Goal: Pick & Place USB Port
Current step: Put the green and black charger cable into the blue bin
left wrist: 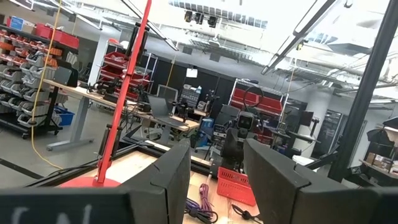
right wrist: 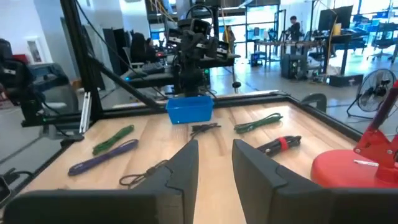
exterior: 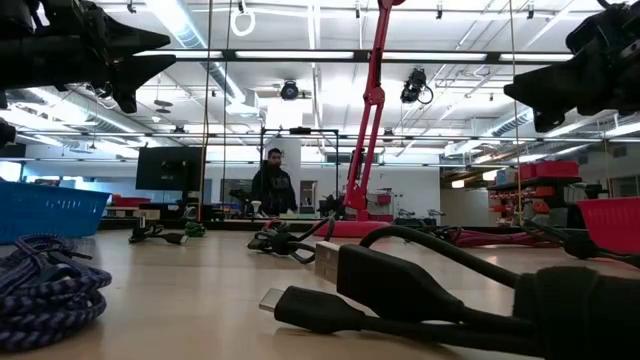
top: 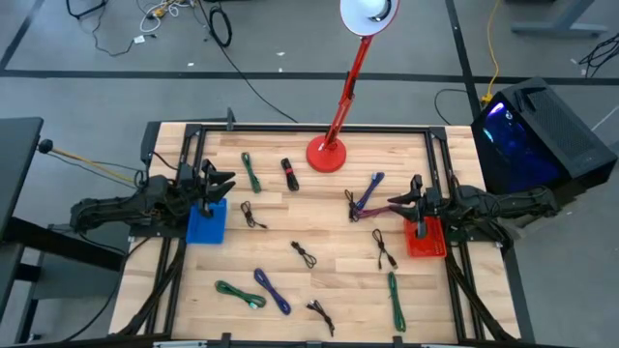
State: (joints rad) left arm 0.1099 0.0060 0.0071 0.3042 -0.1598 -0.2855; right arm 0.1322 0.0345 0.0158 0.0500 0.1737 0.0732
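Several bundled cables lie flat and scattered on the wooden table: green, black with a red band, purple, black, blue. Which one is the USB port I cannot tell. My left gripper hovers open over the blue bin at the table's left, its fingers with nothing between them. My right gripper hovers open over the red bin at the right, its fingers also bare. A black plug lies close to the low camera.
A red desk lamp stands with its round base at the table's far middle, its arm leaning over the far edge. Black frame rails run along the table's sides. A person stands in the room beyond.
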